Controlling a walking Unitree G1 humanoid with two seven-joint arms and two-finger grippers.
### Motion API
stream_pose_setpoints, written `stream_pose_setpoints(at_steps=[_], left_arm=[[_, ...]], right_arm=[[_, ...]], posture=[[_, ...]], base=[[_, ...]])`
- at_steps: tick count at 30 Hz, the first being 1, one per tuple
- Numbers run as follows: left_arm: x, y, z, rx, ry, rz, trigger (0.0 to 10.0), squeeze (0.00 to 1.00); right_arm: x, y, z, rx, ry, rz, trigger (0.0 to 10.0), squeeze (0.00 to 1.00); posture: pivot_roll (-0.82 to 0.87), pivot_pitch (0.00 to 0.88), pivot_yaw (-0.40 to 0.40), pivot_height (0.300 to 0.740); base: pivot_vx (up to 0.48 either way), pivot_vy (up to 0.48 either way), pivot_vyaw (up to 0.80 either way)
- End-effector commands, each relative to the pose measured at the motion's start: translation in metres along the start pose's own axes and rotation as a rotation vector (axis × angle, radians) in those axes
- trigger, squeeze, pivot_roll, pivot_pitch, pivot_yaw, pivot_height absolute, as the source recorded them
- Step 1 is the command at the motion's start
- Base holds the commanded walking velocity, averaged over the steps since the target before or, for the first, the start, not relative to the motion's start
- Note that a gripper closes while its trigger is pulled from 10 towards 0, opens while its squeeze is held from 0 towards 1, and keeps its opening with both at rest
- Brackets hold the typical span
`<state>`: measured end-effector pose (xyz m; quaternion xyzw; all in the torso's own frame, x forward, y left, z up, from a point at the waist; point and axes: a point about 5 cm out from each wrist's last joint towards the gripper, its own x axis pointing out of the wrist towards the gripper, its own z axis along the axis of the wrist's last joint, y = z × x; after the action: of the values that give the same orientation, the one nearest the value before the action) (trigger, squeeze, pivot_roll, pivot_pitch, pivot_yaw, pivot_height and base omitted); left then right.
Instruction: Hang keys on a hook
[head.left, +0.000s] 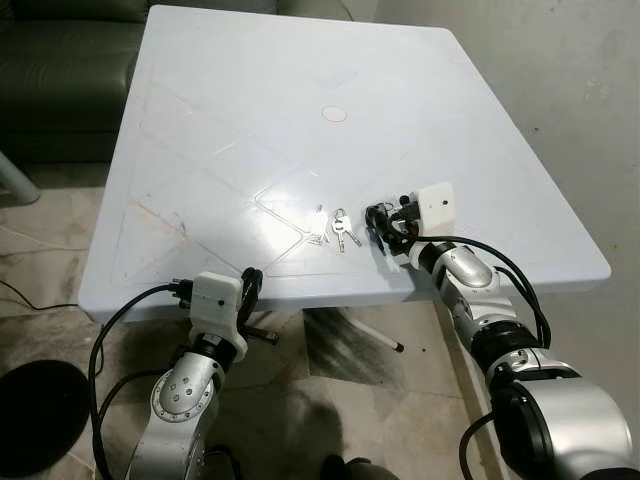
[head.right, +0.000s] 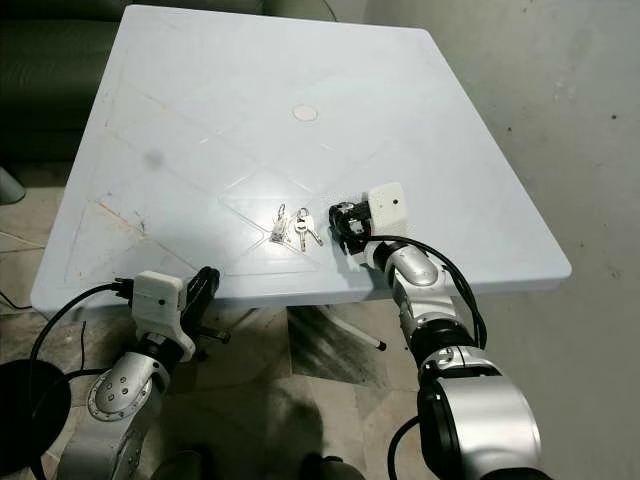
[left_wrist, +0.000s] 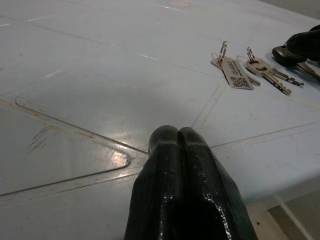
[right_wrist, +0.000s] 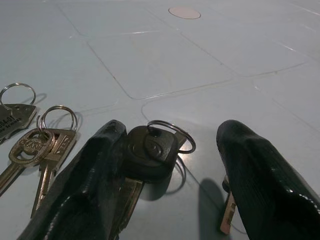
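Left eye view: I had the right gripper (head.left: 383, 228) down on the table (head.left: 220, 110), just beside the silver keys (head.left: 341, 230) and the tagged key (head.left: 318, 227), on the side toward the robot's right. I judged it was set there for a pickup. The left gripper (head.left: 250, 285) hung at the near table edge, well apart from the silver keys, idle as far as I could judge.

Right eye view: the same layout; the silver keys (head.right: 304, 230) lay between the tagged key (head.right: 279, 228) and the right gripper (head.right: 345, 222). I saw no hook here.

Left wrist view: the left fingers (left_wrist: 170, 150) were pressed together with nothing between them, aimed across the table; the silver keys (left_wrist: 267, 74) lay far off to the right.

Right wrist view: the right fingers (right_wrist: 95, 165) stood spread on either side of a black-headed key (right_wrist: 149, 152) with its own ring, which lay flat, just beside the silver keys (right_wrist: 42, 145). One finger touched the black head; the other stood apart. I judged that this straddle was a lineup for closing on the black-headed key, not yet a grip.
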<state>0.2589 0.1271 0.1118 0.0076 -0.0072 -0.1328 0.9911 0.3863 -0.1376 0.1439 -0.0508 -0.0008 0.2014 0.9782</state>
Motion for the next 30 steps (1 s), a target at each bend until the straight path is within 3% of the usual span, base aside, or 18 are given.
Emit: stream_pose_setpoints(at_steps=[1, 2, 3, 4, 30], left_arm=[[-0.0031, -0.0026, -0.0045, 0.001, 0.030, -0.005, 10.0, 0.00], [-0.0030, -0.0024, -0.0045, 0.002, 0.030, -0.004, 10.0, 0.00], [-0.0031, -0.0023, -0.0045, 0.003, 0.030, -0.004, 10.0, 0.00], [-0.0034, -0.0019, -0.0043, 0.004, 0.030, -0.001, 10.0, 0.00], [-0.0027, -0.0013, -0.0041, 0.011, 0.030, 0.012, 10.0, 0.00]], right_arm=[[0.0007, -0.0008, 0.0001, 0.017, 0.010, 0.007, 6.7, 0.00], [0.0008, -0.0010, 0.0000, 0.015, 0.012, 0.005, 3.1, 0.00], [0.0008, -0.0012, 0.0002, 0.016, 0.011, 0.004, 3.1, 0.00], [0.0008, -0.0017, 0.0006, 0.017, 0.011, 0.004, 0.0, 0.00], [0.0000, -0.0096, 0.0066, -0.023, -0.003, -0.006, 0.0, 0.00]], posture=[[0.16, 0.226, -0.135, 0.740], [0.16, 0.228, -0.136, 0.740], [0.16, 0.228, -0.136, 0.740], [0.16, 0.228, -0.137, 0.740], [0.17, 0.225, -0.146, 0.740]], base=[[0.000, 0.000, 0.00], [0.000, 0.000, 0.00], [0.000, 0.000, 0.00], [0.000, 0.000, 0.00], [0.000, 0.000, 0.00]])
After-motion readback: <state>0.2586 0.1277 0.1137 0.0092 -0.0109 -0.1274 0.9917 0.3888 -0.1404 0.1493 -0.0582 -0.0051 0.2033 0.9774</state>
